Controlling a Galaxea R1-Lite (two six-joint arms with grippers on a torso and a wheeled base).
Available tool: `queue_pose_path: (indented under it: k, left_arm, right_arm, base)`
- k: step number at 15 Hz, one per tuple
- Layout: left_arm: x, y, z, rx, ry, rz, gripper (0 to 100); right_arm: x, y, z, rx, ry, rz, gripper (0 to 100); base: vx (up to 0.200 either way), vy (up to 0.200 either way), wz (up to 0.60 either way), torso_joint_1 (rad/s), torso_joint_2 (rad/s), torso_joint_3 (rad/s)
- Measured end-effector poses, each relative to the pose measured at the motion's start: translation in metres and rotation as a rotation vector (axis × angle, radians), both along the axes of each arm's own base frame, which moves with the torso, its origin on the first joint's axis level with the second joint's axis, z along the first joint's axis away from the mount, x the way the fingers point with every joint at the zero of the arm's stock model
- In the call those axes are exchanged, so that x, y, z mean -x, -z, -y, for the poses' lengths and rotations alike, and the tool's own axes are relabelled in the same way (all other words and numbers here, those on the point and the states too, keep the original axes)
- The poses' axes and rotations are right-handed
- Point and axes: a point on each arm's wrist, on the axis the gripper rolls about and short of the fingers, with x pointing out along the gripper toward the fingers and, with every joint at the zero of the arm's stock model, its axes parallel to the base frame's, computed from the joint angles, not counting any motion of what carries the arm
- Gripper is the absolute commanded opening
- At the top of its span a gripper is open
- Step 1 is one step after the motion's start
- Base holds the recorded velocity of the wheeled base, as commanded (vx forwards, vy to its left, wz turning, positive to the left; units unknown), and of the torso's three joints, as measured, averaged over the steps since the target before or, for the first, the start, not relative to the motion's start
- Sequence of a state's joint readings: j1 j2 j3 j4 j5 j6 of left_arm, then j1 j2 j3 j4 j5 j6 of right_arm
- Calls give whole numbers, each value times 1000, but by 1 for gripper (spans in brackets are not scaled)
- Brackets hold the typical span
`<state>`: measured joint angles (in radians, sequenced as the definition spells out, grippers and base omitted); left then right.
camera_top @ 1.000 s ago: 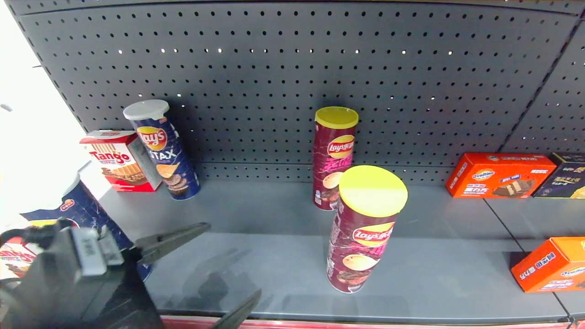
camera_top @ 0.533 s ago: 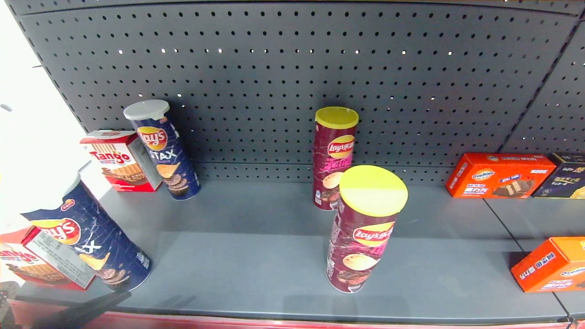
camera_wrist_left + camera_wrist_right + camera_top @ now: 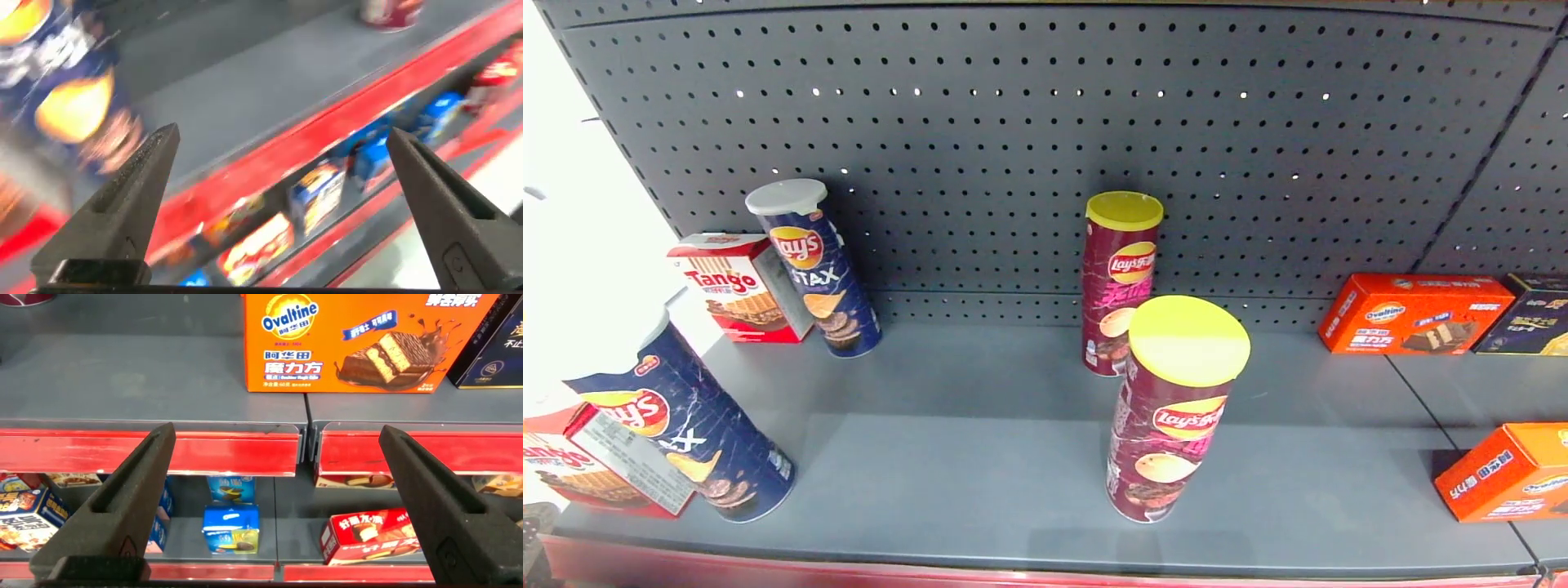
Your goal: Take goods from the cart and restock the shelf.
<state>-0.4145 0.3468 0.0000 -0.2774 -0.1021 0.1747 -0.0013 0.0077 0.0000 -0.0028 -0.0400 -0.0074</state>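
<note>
Gone from the head view's lower left, the left gripper [image 3: 282, 135] hangs before the grey metal shelf [image 3: 980, 465], fingers spread. A glossy navy tube [image 3: 686, 433] stands at the front left and a maroon, yellow-lidded tube [image 3: 1176, 408] mid-shelf. The right gripper [image 3: 278, 431], fingers spread, faces an orange cardboard box [image 3: 351, 343].

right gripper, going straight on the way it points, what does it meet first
Likely the red rail on the shelf's front edge, just under the orange box; depth is unclear.

The left gripper [image 3: 282, 135], jaws spread, has pulled back toward 7 o'clock, away from the blue chip can [image 3: 686, 441], leaving it uncovered.
</note>
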Motion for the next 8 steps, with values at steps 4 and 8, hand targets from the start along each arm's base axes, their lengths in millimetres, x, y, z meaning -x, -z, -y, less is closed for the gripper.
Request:
queue_pose_path:
  k: [4, 8]
  left_arm:
    - [16, 18, -5, 9, -228, -28, 100]
    - [23, 22, -4, 60, -342, 13, 100]
  right_arm:
    - [0, 0, 0, 0, 0, 0, 100]
    - [0, 0, 0, 0, -1, 0, 100]
  base:
    - [0, 0, 0, 0, 0, 0]
    - [0, 0, 0, 0, 0, 0]
